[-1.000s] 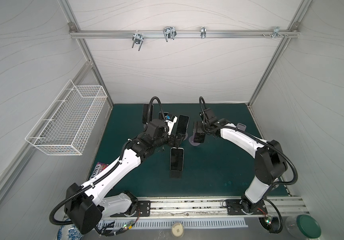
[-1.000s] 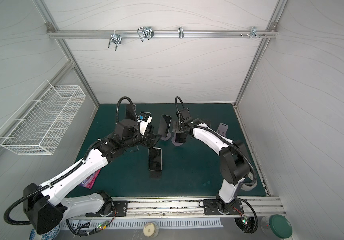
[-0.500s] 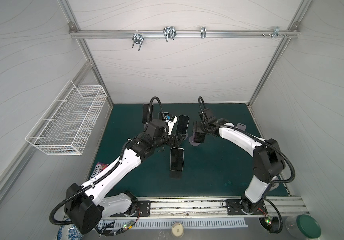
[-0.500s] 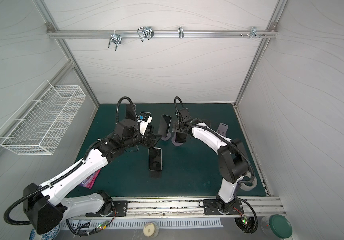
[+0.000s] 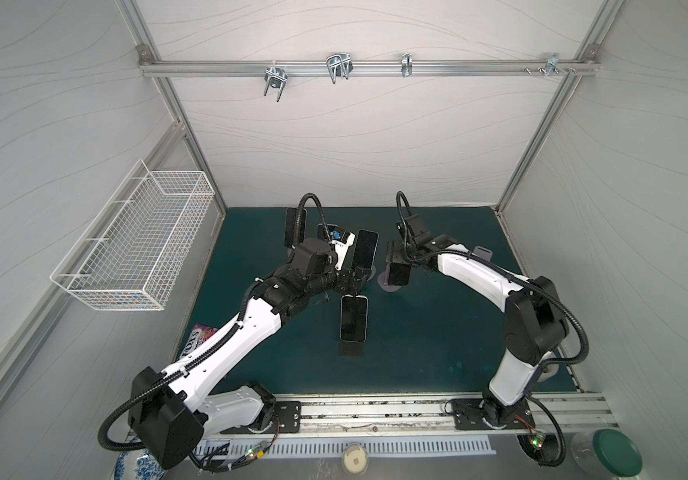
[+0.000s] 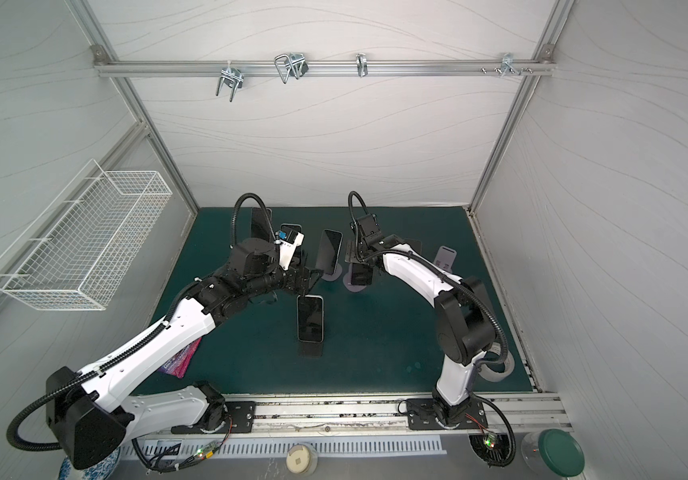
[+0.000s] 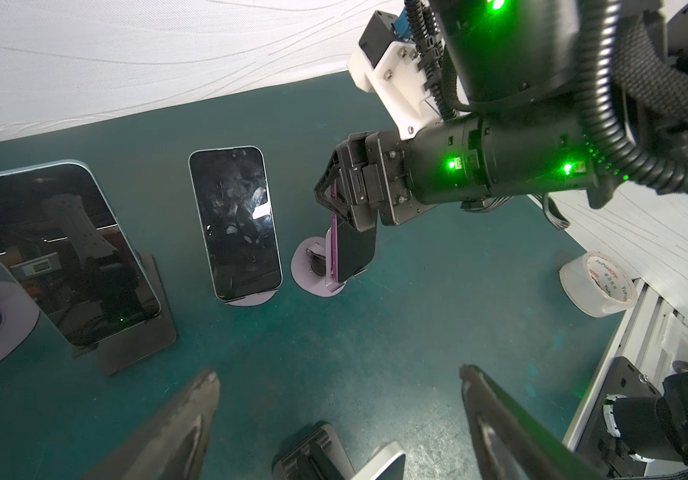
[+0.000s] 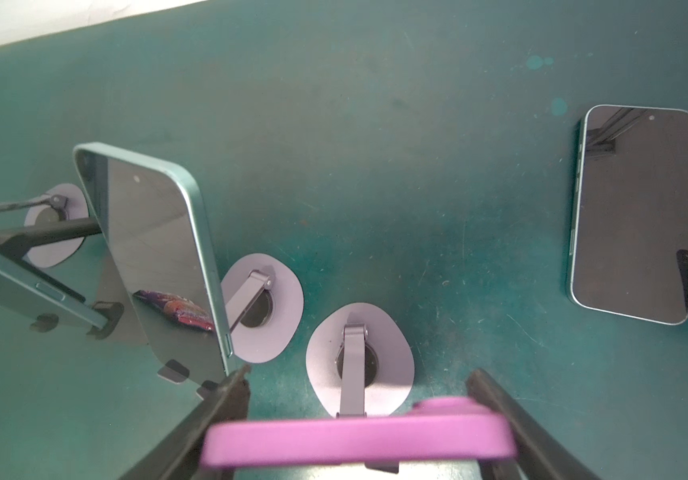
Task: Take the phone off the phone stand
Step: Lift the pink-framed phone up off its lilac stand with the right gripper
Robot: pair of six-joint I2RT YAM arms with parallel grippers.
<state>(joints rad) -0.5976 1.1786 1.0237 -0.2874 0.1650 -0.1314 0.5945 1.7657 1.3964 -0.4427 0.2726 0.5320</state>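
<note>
A phone [image 8: 359, 436] in a purple case leans on a lavender phone stand [image 8: 392, 353] near the middle of the green mat, seen in both top views as a dark phone [image 5: 398, 274] on its stand [image 5: 388, 287]. My right gripper [image 8: 359, 376] comes down over the phone's upper end. Its fingers [image 8: 226, 399] press against the two side edges, so it is shut on the phone, which still rests on the stand. My left gripper [image 7: 337, 372] hangs open and empty just left of it, over another phone on a black stand [image 5: 352, 318].
Three more phones [image 5: 365, 249] [image 5: 294, 226] stand at the back of the mat. Another phone [image 8: 633, 212] lies flat. An empty lavender stand [image 5: 481, 253] is behind the right arm. A tape roll [image 7: 596, 282], a snack packet [image 5: 199, 334] and a wire basket [image 5: 138, 249] sit at the sides.
The right gripper's fingers have closed in onto the purple phone's edges, and the arm has shifted slightly. The left arm has not moved.
</note>
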